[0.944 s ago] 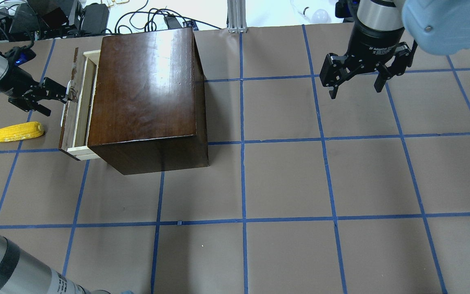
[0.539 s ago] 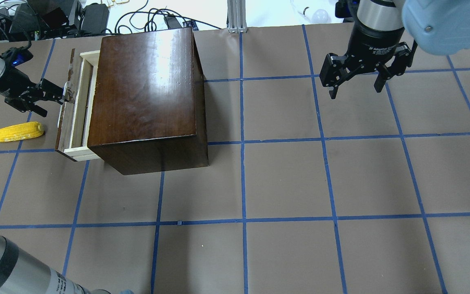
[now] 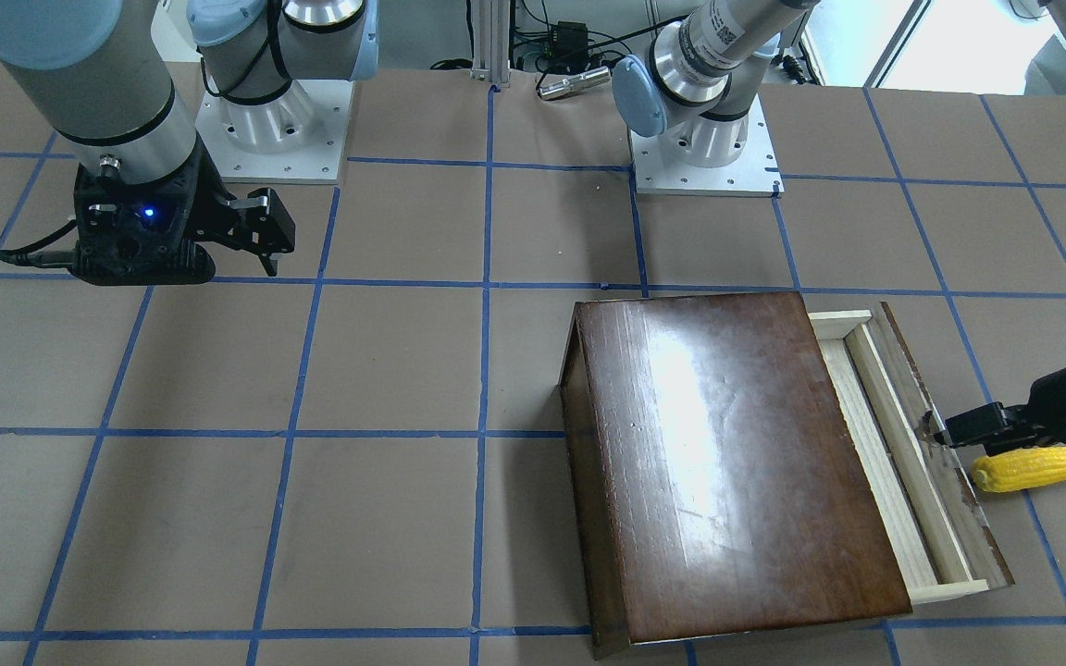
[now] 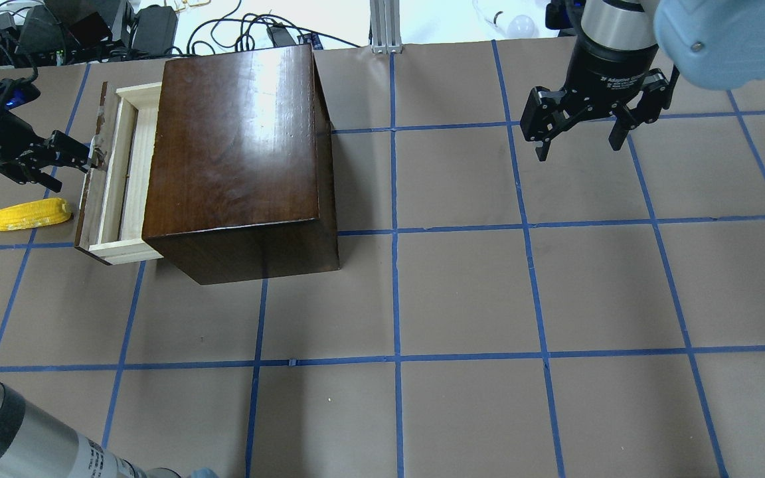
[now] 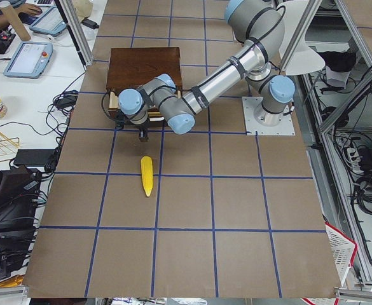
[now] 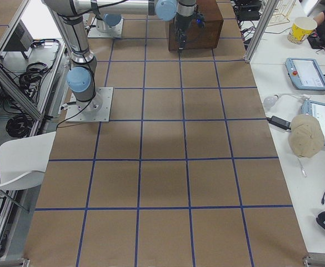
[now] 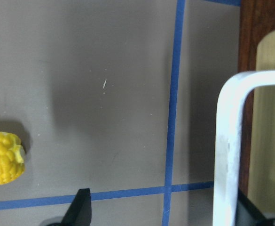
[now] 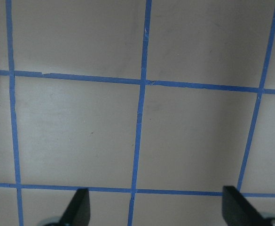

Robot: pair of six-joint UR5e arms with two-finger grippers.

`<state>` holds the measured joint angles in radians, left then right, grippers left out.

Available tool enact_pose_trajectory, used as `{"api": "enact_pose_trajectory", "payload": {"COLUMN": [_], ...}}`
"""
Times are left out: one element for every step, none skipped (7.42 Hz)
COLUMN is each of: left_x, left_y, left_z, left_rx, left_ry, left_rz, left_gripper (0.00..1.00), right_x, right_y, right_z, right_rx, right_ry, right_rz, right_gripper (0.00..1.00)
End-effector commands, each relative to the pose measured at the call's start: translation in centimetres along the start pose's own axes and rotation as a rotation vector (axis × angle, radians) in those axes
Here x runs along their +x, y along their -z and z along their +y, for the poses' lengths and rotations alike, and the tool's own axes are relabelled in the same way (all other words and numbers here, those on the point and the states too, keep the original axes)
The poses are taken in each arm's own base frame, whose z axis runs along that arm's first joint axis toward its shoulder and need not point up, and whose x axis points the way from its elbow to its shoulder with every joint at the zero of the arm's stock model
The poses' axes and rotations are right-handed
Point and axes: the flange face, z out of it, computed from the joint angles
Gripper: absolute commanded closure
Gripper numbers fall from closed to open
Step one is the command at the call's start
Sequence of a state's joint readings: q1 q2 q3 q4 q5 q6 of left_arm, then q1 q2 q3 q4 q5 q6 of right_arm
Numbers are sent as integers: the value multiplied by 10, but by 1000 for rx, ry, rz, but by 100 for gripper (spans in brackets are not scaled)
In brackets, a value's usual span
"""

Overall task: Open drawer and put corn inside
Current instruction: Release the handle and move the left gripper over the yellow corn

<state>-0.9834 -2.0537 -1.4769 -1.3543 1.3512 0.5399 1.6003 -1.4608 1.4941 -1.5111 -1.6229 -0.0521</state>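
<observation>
The dark-brown cabinet stands at the left of the table. Its drawer of pale wood is partly pulled out, and also shows in the front-facing view. My left gripper is open, with one finger hooked behind the white drawer handle on the dark front panel. The yellow corn lies on the table just beside the drawer front, below that gripper; its end shows in the left wrist view. My right gripper is open and empty, far right.
The brown table has a grid of blue tape lines. Cables and boxes lie beyond the far edge behind the cabinet. The two arm bases stand at the robot's side of the table.
The drawer has slid further out of the cabinet, to the left, with my left gripper moving left at its handle. The corn and the right arm have not moved.
</observation>
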Motion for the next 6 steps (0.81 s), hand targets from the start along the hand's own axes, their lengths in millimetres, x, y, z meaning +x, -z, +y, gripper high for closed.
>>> {"api": "enact_pose_trajectory", "payload": {"left_x": [-6, -11, -12, -12, -12, -12], "left_y": [3, 4, 4, 6, 10, 12], "left_z": [2, 4, 4, 3, 2, 1], "left_rx": [5, 6, 6, 9, 14, 12], "left_ry": [2, 8, 10, 9, 8, 8], "left_rz": [-1, 0, 0, -1, -5, -4], "left_gripper": [0, 0, 0, 0, 0, 0], "right_x": [0, 0, 0, 0, 0, 0], "right_y": [1, 1, 1, 0, 0, 0], "right_z": [0, 0, 0, 0, 0, 0], "right_rx": [1, 2, 1, -1, -1, 1], "right_ry": [0, -1, 0, 0, 0, 0], "right_rz": [0, 0, 0, 1, 0, 0], "right_gripper": [0, 0, 0, 0, 0, 0]}}
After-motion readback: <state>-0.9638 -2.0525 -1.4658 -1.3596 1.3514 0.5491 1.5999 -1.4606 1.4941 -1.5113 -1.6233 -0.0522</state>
